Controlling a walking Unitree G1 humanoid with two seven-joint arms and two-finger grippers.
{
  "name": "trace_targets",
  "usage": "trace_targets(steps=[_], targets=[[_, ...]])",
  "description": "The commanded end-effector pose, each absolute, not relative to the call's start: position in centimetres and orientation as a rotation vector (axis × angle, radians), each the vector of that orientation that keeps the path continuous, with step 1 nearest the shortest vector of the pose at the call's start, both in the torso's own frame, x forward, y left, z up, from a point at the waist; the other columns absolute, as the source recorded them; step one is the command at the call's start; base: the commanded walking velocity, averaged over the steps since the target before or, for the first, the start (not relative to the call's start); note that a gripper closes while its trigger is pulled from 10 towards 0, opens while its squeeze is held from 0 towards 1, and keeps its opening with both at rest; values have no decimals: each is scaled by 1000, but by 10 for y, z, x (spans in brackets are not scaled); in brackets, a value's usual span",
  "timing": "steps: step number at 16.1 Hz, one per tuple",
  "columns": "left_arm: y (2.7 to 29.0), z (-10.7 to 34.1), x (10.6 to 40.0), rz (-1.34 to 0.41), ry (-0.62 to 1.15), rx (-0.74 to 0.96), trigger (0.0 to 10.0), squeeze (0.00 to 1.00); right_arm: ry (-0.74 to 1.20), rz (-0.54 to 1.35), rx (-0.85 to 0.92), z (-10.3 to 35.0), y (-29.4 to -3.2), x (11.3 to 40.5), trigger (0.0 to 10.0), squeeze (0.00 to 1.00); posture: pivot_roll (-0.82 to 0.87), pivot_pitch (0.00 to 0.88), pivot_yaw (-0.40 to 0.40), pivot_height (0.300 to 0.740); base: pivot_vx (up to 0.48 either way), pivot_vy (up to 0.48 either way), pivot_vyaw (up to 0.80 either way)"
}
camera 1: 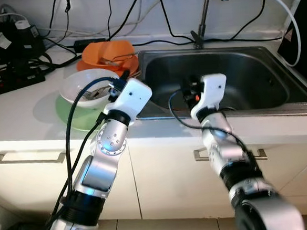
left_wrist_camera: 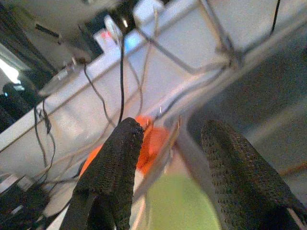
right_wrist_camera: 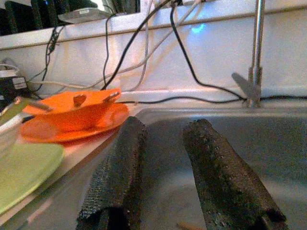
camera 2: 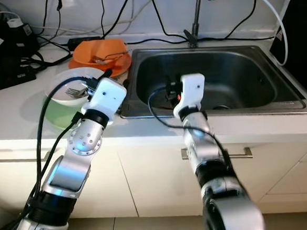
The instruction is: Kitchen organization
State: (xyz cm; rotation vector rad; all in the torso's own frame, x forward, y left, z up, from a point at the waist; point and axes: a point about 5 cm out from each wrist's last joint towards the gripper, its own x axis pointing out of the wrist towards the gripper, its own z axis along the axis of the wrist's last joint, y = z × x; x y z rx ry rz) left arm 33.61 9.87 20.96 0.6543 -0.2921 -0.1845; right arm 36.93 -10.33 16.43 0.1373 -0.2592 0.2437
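Note:
A white bowl [camera 1: 83, 84] holding a fork [camera 2: 75, 91] stands on a green plate [camera 1: 69, 114] on the counter, left of the sink [camera 1: 245, 77]. Behind it an orange bowl [camera 1: 106, 51] with cutlery rests on an orange plate [right_wrist_camera: 57, 128]. My left gripper [camera 1: 111, 88] hovers at the white bowl's right rim; in the left wrist view its fingers [left_wrist_camera: 115, 163] stand open, with the green plate [left_wrist_camera: 177, 206] and orange bowl between them. My right gripper [camera 1: 189, 89] hangs open over the sink basin with nothing held; its fingers [right_wrist_camera: 120, 163] point toward the back wall.
A faucet [camera 1: 204, 11] rises behind the sink, with a white hose [camera 1: 289, 16] to its right. Black cables and power adapters [camera 1: 11, 46] crowd the counter's back left. Cabinet drawers with metal handles [camera 1: 30, 158] run below the counter edge.

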Motion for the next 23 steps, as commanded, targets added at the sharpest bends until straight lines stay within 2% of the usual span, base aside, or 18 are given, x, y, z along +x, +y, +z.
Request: trace_targets(steps=[1, 4, 14, 16, 19, 20, 21, 22, 23], targets=[[99, 209, 340, -168, -280, 705, 10000, 0, -235, 233, 160, 160, -104, 367, 10000, 0, 43, 35, -18, 740, 0, 0, 0], [97, 209, 350, -151, -279, 824, 10000, 0, -225, 239, 181, 158, -99, 362, 10000, 0, 32, 34, -17, 740, 0, 0, 0], [95, 210, 364, -107, -246, 890, 10000, 0, -220, 227, 191, 166, -102, 359, 10000, 0, 21, 28, -15, 740, 0, 0, 0], [96, 207, 366, -93, -219, 900, 9216, 0, -219, 225, 193, 166, -102, 359, 10000, 0, 19, 29, -13, 740, 0, 0, 0], [100, 205, 368, -65, -186, 908, 9333, 0, -217, 219, 196, 167, -103, 358, 10000, 0, 19, 28, -11, 740, 0, 0, 0], [101, 205, 369, -58, -182, 909, 8588, 0, -216, 218, 197, 167, -103, 358, 10000, 0, 18, 28, -10, 740, 0, 0, 0], [101, 205, 369, -56, -181, 910, 8588, 0, -215, 218, 196, 167, -103, 357, 10000, 0, 18, 28, -10, 740, 0, 0, 0], [102, 204, 369, -53, -176, 913, 5529, 0, -215, 217, 197, 167, -103, 357, 10000, 0, 18, 29, -8, 740, 0, 0, 0], [103, 204, 370, -50, -174, 916, 4471, 0, -216, 216, 199, 168, -102, 358, 10000, 0, 18, 29, -8, 740, 0, 0, 0]])
